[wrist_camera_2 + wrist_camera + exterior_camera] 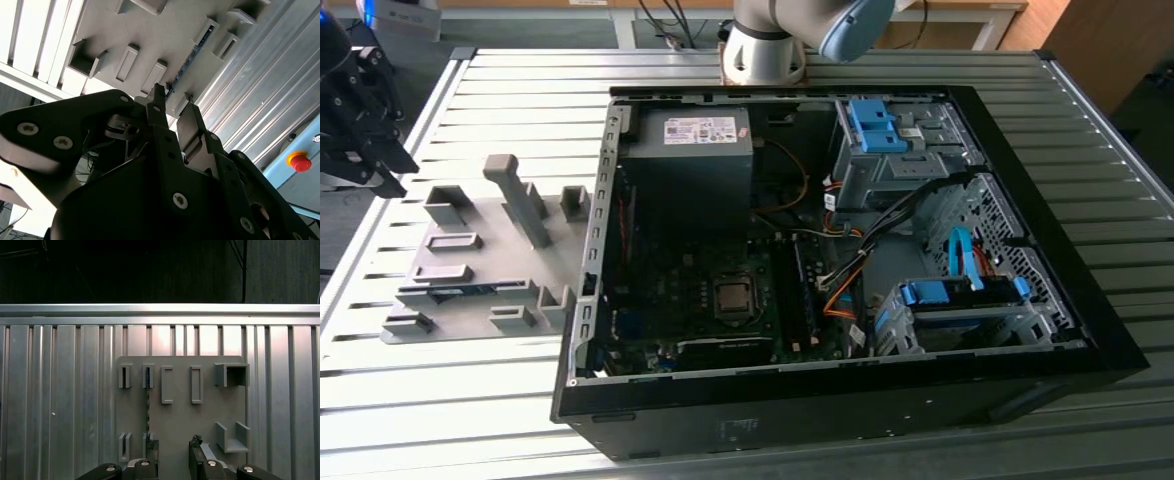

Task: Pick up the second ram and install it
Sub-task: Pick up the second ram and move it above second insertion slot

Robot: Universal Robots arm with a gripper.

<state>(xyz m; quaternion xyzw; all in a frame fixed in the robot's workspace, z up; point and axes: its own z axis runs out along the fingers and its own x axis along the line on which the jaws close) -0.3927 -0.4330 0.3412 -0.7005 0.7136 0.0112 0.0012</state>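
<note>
Parted tool hovers, perhaps tilted, near second ram.

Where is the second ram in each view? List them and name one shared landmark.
Exterior view: the second ram lies on the grey holder plate, at the exterior view's left.
Second wrist view: a blue edge slotted into that plate.
First wrist view: a thin dark strip crossing the plate.
Shared landmark: the grey holder plate.
</note>
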